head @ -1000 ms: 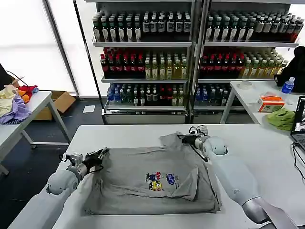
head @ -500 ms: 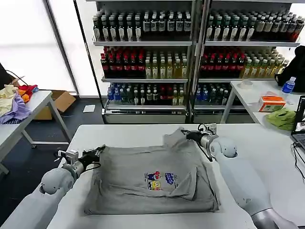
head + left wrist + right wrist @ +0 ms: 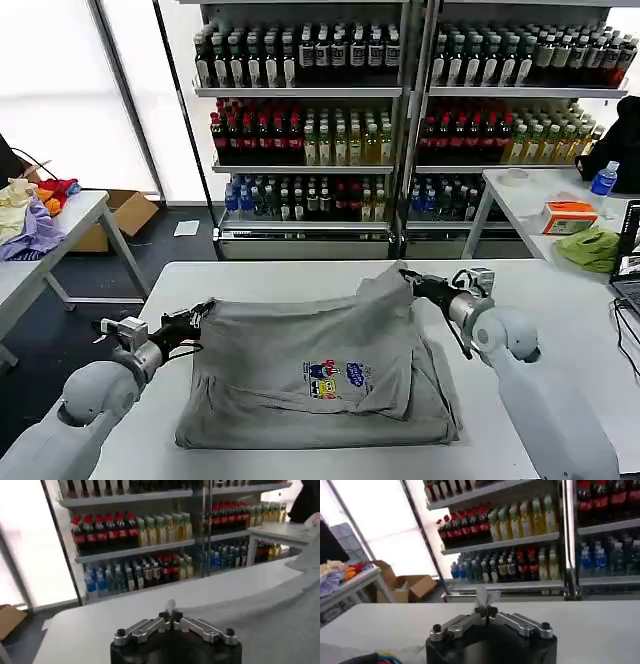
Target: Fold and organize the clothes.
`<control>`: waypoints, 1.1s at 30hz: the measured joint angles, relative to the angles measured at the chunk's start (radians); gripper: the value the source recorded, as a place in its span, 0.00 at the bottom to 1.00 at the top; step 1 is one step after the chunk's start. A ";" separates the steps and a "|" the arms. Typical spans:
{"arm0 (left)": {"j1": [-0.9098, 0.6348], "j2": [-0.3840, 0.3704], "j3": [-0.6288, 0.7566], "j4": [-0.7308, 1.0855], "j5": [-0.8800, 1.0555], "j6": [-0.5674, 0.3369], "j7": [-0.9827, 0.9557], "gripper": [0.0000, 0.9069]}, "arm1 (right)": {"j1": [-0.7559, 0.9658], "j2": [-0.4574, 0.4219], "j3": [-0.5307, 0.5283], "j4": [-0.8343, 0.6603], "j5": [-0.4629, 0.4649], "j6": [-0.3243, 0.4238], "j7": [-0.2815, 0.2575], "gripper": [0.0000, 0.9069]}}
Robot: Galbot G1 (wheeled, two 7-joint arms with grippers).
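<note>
Grey shirt lying across middle of white table, rear edge lifting off surface. Left gripper pinching rear-left corner, jaws clamped on cloth; right gripper clamping rear-right corner. Drink shelves standing behind, nothing blocking. Since a second ago, both grippers moving upward, lifting shirt's rear edge.
</note>
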 measured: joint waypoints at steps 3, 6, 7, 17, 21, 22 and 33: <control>0.048 0.005 -0.033 -0.039 0.006 0.001 -0.004 0.01 | -0.066 -0.013 0.036 0.060 0.016 0.000 0.016 0.00; 0.100 0.004 -0.068 -0.080 0.016 0.005 -0.008 0.01 | -0.135 -0.020 0.069 0.118 0.023 0.000 0.029 0.00; 0.117 0.003 -0.078 -0.094 0.021 0.007 -0.010 0.01 | -0.157 -0.021 0.079 0.135 0.025 0.000 0.033 0.00; 0.298 -0.019 -0.166 -0.210 0.075 0.035 -0.017 0.01 | -0.368 -0.014 0.178 0.293 0.034 0.001 0.068 0.00; 0.360 -0.033 -0.186 -0.234 0.103 0.037 -0.017 0.01 | -0.452 -0.002 0.210 0.349 0.030 0.001 0.076 0.00; 0.374 -0.035 -0.191 -0.237 0.111 0.037 -0.016 0.01 | -0.471 0.001 0.217 0.361 0.029 0.001 0.076 0.00; 0.482 -0.076 -0.200 -0.255 0.210 0.049 -0.006 1.00 | -0.644 0.044 0.244 0.450 -0.034 0.002 0.097 1.00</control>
